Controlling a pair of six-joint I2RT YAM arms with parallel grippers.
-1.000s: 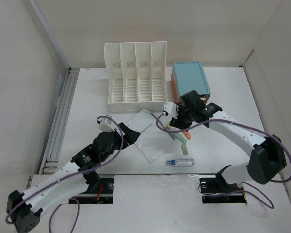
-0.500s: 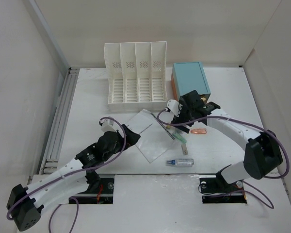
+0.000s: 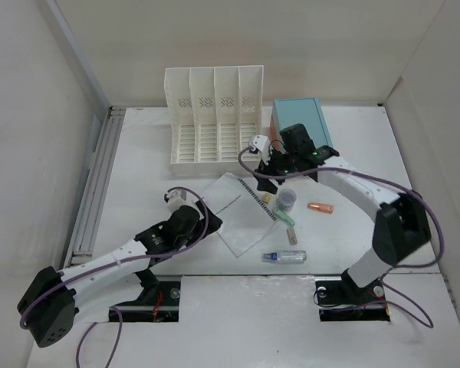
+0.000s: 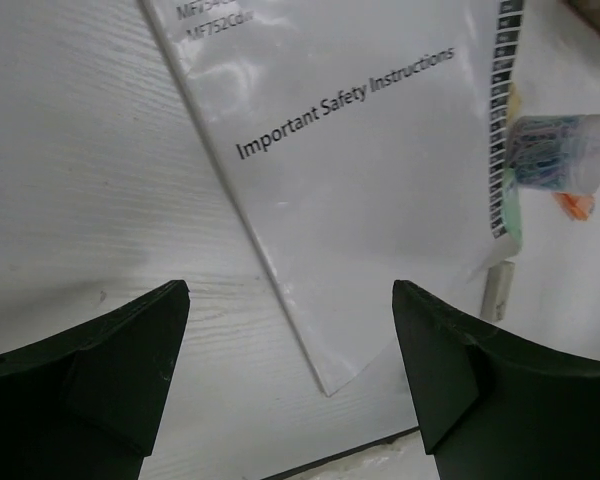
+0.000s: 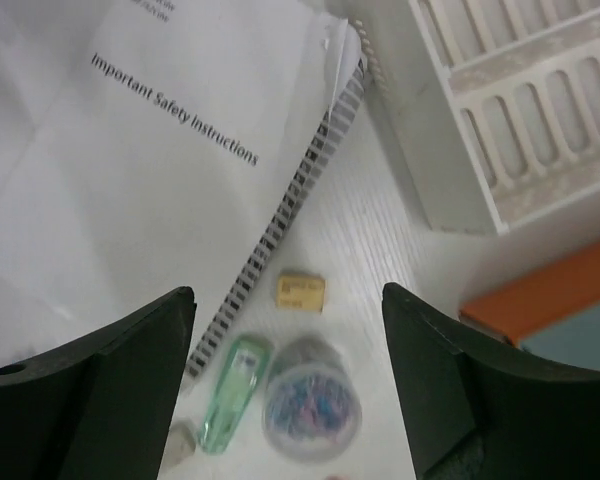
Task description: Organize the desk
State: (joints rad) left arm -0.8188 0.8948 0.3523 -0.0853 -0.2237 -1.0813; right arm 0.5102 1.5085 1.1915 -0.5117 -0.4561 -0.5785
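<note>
Jaws of the left gripper (image 4: pixel 290 295) and right gripper (image 5: pixel 288 295) stand spread, empty. The desk (image 3: pixel 138 176) carries one booklet (image 3: pixel 234 211), one file rack (image 3: pixel 215 126) and one teal box (image 3: pixel 300 123) beyond it, and one clip tub (image 3: pixel 287 200), one orange piece (image 3: pixel 320 208) and one bottle (image 3: pixel 285 256) right of it. The left reaches low over the booklet's left edge; the right angles down above its far corner.

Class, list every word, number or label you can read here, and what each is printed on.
"Important Safety Instructions": on the white booklet.
"MF752Cd", then lost in glare: same booklet, above that; a higher line is cut off.
Print on the small tan block: too blurred to read.
No other text is legible.
</note>
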